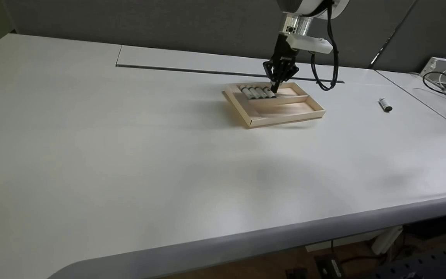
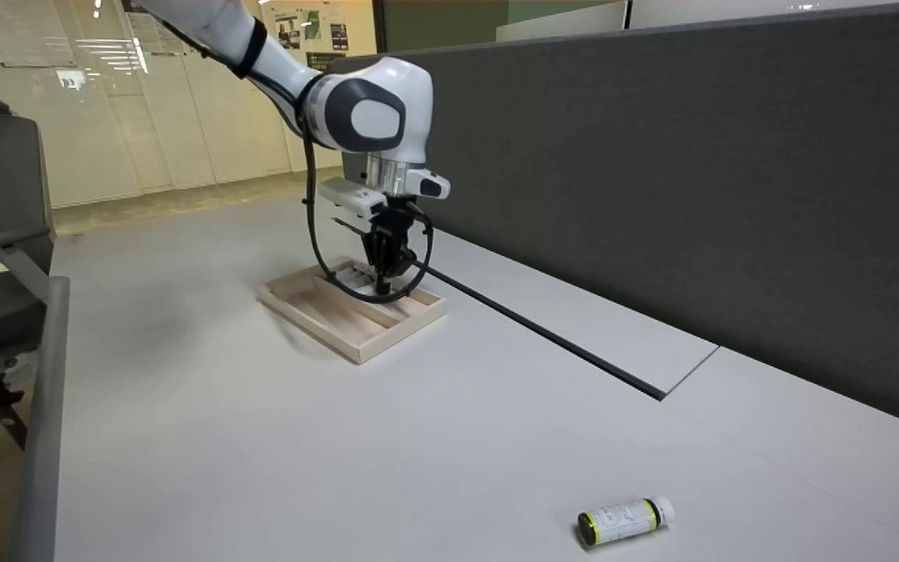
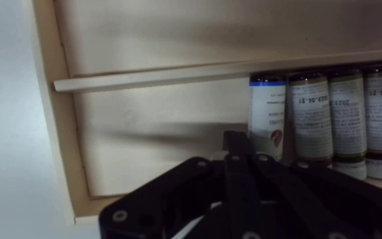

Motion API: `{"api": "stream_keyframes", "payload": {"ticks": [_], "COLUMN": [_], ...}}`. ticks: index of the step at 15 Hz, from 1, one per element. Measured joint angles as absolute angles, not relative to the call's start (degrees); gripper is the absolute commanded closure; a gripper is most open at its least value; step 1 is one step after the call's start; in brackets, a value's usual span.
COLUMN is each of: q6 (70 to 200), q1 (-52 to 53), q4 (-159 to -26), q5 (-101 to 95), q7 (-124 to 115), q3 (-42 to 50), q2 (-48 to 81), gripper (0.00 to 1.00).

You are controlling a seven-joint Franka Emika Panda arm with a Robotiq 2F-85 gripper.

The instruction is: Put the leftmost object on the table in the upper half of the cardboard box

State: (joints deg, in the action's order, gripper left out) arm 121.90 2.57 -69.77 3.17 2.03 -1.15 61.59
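The cardboard box (image 1: 285, 119) is a shallow tan tray on the table, split by a divider (image 3: 144, 78); it shows in both exterior views (image 2: 403, 334). Several small white-labelled bottles lie side by side at one end of its compartment nearer the grey partition. The end bottle, with a blue ring (image 3: 266, 113), lies nearest my gripper. Another bottle (image 1: 385, 105) lies alone on the table, well away from the box (image 2: 626, 522). My gripper (image 3: 239, 142) points down into that same compartment (image 1: 274, 87), fingers together and empty, close beside the blue-ringed bottle. I cannot tell whether they touch.
A grey partition (image 2: 652, 195) stands behind the table, near the arm. A black cable loop (image 2: 311, 203) hangs beside the gripper. Loose cables (image 1: 445, 83) lie at the table's far right. A dark slot (image 2: 551, 336) runs along the table's back.
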Motion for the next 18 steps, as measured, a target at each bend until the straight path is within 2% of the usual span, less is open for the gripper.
{"api": "stream_keyframes", "payload": {"ticks": [17,18], "q6": [120.07,120.82], "q1": [2.69,2.69], "q4": [-68.84,-68.85], "q5": [3.34,3.30], "q7": [2.44,2.45], "q3": [-3.45,-3.35], "q2": [61.95,61.38], "gripper": [1.00,0.74]}}
